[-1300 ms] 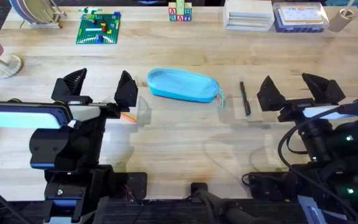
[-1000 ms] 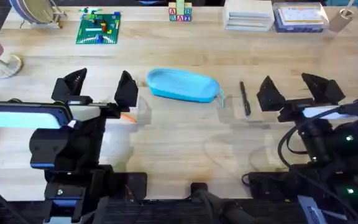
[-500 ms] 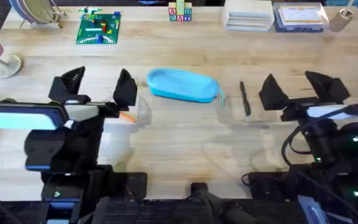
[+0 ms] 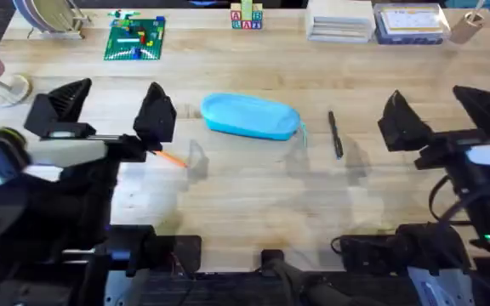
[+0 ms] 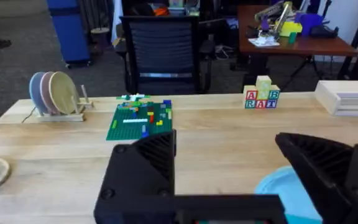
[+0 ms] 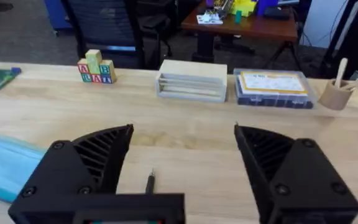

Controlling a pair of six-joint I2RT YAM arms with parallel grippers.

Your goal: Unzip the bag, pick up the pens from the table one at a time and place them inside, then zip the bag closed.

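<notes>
The light-blue bag (image 4: 251,116) lies zipped in the middle of the table (image 4: 253,204), its small pull tab at its right end. To its right is the black pen (image 4: 335,134), and the orange pen (image 4: 173,159) lies to its left. My left gripper (image 4: 107,110) hangs open left of the bag, above the orange pen's side, holding nothing. My right gripper (image 4: 443,115) is open right of the black pen. In the left wrist view the bag (image 5: 284,186) shows by the right finger. The right wrist view catches the bag (image 6: 5,165) and the black pen (image 6: 149,182).
Along the far edge stand a plate rack (image 4: 45,17), a green brick plate (image 4: 134,38), letter blocks (image 4: 247,17), a white box (image 4: 340,21), a clear box (image 4: 411,24) and a cup (image 4: 466,25). A small stand (image 4: 2,81) sits at the left.
Both arms have risen toward the camera and look larger. The left gripper has shifted left, the right gripper right. Bag and pens have not moved.
</notes>
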